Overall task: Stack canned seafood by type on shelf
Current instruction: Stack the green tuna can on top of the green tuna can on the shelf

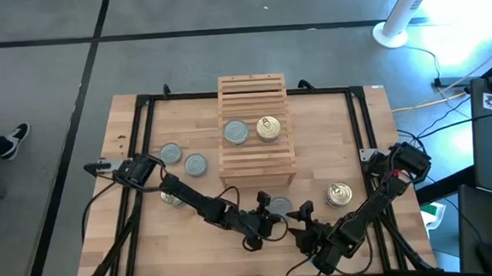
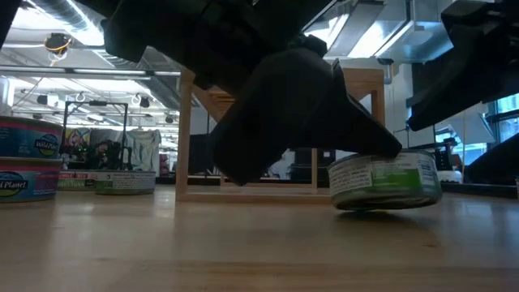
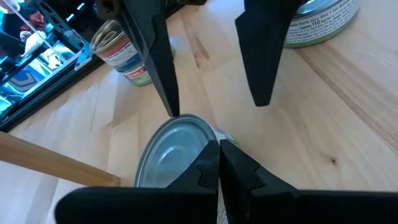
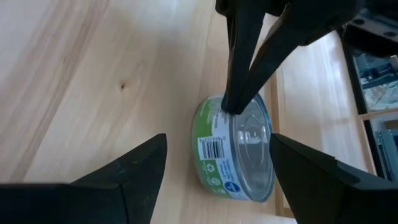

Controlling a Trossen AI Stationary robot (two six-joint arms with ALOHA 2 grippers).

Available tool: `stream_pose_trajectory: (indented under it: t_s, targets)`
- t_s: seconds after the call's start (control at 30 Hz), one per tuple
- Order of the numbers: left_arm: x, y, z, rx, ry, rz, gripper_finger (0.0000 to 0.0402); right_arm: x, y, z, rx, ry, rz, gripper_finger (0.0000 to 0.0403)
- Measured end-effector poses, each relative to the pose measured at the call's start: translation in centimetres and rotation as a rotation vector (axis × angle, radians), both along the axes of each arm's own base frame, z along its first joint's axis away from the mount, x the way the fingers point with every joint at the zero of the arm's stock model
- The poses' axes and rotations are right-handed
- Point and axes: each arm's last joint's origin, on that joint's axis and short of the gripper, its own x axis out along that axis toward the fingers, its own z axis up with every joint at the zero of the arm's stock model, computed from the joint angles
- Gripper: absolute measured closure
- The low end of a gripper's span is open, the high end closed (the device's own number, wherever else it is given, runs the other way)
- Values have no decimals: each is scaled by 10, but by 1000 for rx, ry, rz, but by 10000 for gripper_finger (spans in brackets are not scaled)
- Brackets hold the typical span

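Grey floor (image 1: 45, 73) with dark seams around the wooden table (image 1: 315, 142). White fan base (image 1: 391, 33) in bright light at one far corner. Ceiling ducts (image 2: 73, 16) and strip lights (image 2: 357, 24) overhead. A shoe (image 1: 13, 140) at floor edge.

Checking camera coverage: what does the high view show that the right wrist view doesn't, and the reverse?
High view only: the shelf with one grey-topped can and one golden-topped can on it, two grey cans left of it on the table, a golden can to the right. Right wrist view only: the green-labelled can's barcode, and the shut left gripper tips touching the can's top. Both: that can, and the open right gripper just short of it.
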Motion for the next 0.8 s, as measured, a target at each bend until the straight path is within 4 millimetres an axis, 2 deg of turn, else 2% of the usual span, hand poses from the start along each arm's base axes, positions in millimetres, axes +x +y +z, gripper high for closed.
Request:
stream_pose_trajectory:
  t_s: [0.3, 0.8]
  targets:
    - [0, 0, 0, -15, -3, 7, 400, 4, -1, 2, -6, 1, -10, 118]
    - [0, 0, 1, -21, -4, 11, 400, 7, 2, 27, -109, 133, -1, 118]
